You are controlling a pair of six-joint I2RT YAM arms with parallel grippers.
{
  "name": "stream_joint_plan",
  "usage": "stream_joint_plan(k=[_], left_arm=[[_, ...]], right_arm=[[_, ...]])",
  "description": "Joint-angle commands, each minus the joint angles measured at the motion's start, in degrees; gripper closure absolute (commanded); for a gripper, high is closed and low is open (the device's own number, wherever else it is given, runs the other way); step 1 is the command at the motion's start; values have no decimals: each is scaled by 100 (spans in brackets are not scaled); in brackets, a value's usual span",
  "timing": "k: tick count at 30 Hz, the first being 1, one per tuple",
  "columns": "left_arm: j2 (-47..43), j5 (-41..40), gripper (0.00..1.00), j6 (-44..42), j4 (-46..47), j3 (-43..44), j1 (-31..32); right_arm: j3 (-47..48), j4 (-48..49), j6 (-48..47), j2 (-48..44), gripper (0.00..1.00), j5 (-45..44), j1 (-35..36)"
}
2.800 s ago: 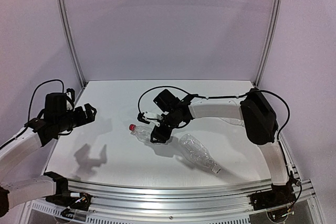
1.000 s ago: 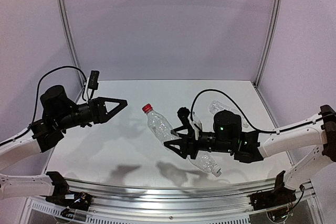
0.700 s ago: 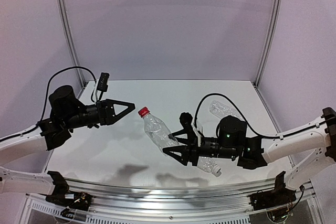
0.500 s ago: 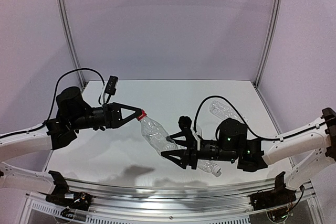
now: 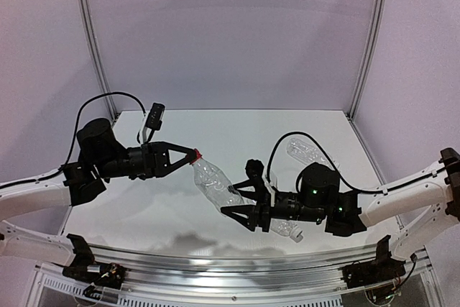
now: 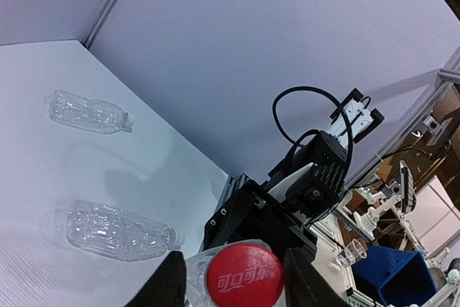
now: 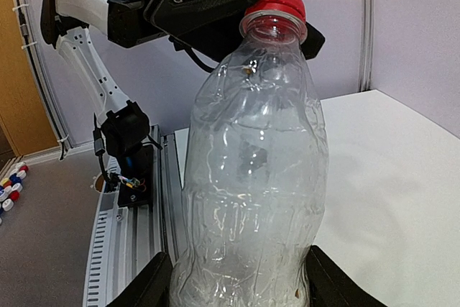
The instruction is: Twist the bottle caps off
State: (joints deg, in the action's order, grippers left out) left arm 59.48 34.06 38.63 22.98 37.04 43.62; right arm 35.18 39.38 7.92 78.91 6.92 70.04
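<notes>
My left hand (image 5: 188,157) has its fingers (image 6: 169,287) on either side of the red cap (image 6: 244,276) — close in, though I cannot tell whether they press it. The cap is on a clear bottle (image 5: 212,181) tilted above the bench (image 5: 136,199), with my right hand (image 5: 228,201) clamped round its body. A second bottle (image 5: 289,226) lies beneath that arm — a third bottle (image 5: 305,150) lies further back
</notes>
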Motion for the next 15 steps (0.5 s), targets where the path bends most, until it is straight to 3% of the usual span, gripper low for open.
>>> stream_joint_plan(k=[1,6,10,15], left_arm=[[-89,-81,62,-180,-205,224,94],[-69,-285,90,-221,-480,306,120],[-2,-700,91,-211,-924,471,226],[105,-2342,84,-283,-2219,1012,724]], right_arm=[[-55,158,-54,74,100,-59,63],[-29,144,-67,120,100,-106,62],[-4,31,-34,159,100,-586,63],[435,-804,-37,503,100,-2765,225]])
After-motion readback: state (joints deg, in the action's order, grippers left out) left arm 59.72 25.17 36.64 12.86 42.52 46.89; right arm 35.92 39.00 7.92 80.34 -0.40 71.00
